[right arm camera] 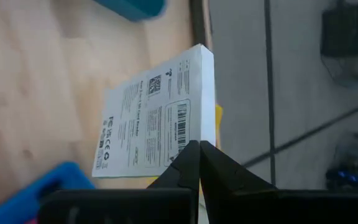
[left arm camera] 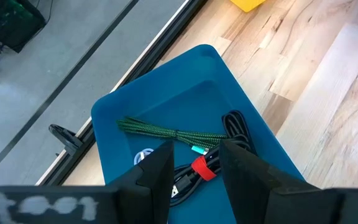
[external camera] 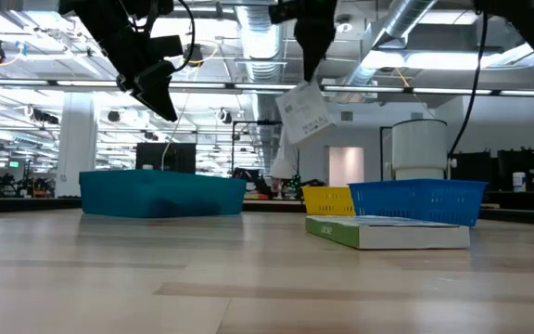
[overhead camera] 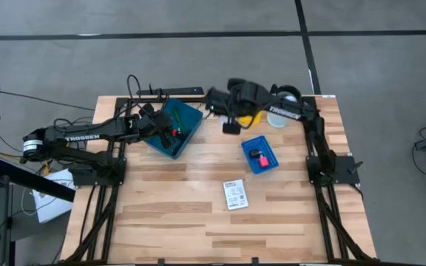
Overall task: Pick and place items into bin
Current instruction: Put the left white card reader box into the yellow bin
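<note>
My left gripper [left arm camera: 194, 171] is open and hovers above the teal bin [left arm camera: 166, 99], clear of it, as the low view shows [external camera: 158, 91]. In the bin lie a green braided cord [left arm camera: 166, 132] and black cords bound with a red tie [left arm camera: 202, 168]. My right gripper [right arm camera: 199, 149] is shut on a white printed box [right arm camera: 148, 118], high over the table's far middle [overhead camera: 231, 118]. A second white printed box [overhead camera: 235, 194] lies flat on the table. A small red-pink piece [overhead camera: 254, 153] sits in a small blue basket [overhead camera: 268, 164]. My right gripper pinches the white printed box at one end [right arm camera: 190, 140] between its two fingers, coming from above. The box [external camera: 304, 111] hangs tilted below the fingers, lifted well clear of the table.
A yellow container [external camera: 327, 199] and a white round object [overhead camera: 281, 118] stand near the far edge by the right arm. The blue basket [external camera: 415, 201] sits right of centre. Bare wood lies along the near half of the table [overhead camera: 161, 222].
</note>
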Available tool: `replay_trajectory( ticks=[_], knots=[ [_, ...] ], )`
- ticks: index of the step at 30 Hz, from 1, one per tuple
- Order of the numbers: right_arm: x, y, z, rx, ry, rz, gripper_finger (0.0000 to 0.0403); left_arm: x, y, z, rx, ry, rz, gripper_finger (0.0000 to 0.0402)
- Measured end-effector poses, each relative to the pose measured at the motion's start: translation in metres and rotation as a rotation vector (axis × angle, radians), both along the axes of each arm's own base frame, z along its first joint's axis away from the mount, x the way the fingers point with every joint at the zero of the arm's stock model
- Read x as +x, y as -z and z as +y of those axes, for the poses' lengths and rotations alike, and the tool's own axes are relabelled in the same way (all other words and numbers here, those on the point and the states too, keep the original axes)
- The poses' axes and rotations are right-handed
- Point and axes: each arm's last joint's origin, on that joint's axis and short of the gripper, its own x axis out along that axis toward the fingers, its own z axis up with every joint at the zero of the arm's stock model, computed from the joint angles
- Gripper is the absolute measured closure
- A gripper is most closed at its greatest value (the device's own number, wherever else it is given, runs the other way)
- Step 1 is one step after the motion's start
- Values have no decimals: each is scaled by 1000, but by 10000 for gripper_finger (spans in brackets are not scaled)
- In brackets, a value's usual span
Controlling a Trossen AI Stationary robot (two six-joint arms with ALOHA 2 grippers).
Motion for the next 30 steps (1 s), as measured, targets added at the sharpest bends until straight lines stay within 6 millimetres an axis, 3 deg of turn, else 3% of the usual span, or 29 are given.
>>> replay_trajectory(
  ticks=[7, 14, 22, 30],
  knots=[
    [-14, 0, -50, -29, 105, 27, 403, 0, 0, 0, 0, 0, 0, 282],
    [-29, -1, -86, -54, 194, 46, 403, 0, 0, 0, 0, 0, 0, 282],
    [-40, 3, -114, -109, 289, 78, 403, 0, 0, 0, 0, 0, 0, 282],
    [-43, 2, -119, -105, 312, 69, 403, 0, 0, 0, 0, 0, 0, 282]
  ],
)
